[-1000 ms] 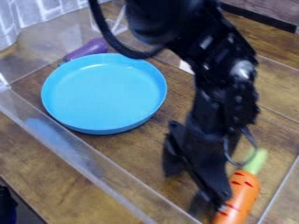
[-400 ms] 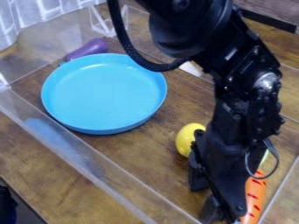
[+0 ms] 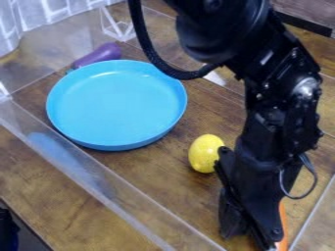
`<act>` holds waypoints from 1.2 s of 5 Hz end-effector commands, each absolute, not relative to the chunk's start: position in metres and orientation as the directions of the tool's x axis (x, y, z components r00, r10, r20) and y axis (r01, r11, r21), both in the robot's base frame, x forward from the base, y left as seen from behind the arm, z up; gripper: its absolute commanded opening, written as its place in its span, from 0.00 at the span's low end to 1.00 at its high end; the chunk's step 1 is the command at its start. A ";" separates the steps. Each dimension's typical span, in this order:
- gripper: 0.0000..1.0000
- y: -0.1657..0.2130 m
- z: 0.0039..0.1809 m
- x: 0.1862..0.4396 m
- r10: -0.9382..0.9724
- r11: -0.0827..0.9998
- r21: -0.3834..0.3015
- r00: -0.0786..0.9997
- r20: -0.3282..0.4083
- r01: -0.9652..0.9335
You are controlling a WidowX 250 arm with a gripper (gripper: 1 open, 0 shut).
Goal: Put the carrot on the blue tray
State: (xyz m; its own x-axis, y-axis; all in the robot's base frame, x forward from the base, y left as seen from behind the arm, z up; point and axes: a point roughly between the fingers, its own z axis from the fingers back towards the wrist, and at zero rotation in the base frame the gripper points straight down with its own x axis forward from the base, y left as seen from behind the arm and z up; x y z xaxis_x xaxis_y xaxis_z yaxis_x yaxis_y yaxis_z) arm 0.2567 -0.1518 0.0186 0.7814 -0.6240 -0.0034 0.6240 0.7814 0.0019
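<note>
The blue tray (image 3: 116, 103) lies on the wooden table at the left, with nothing on it. My gripper (image 3: 262, 227) points straight down at the lower right, low on the table. Its black fingers cover almost all of the carrot (image 3: 279, 224). Only a thin orange sliver shows at the right fingertip. The fingers look open and to the left of that orange piece, which still rests on the table. The carrot's green top is hidden.
A yellow lemon (image 3: 205, 154) sits just left of the gripper, between it and the tray. A purple eggplant (image 3: 98, 53) lies behind the tray. A clear plastic wall (image 3: 78, 167) runs along the front left. The black arm fills the upper right.
The arm shifted right and settled over the carrot, hiding most of it and uncovering the lemon. The fingers are still open.
</note>
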 end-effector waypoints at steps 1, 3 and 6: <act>0.00 -0.158 0.027 0.258 -0.589 0.808 -0.007 0.808 0.016 0.590; 0.00 -0.160 0.027 0.257 -0.505 0.863 -0.029 0.863 0.006 0.504; 0.00 -0.164 0.033 0.261 -0.466 0.884 -0.051 0.885 -0.002 0.465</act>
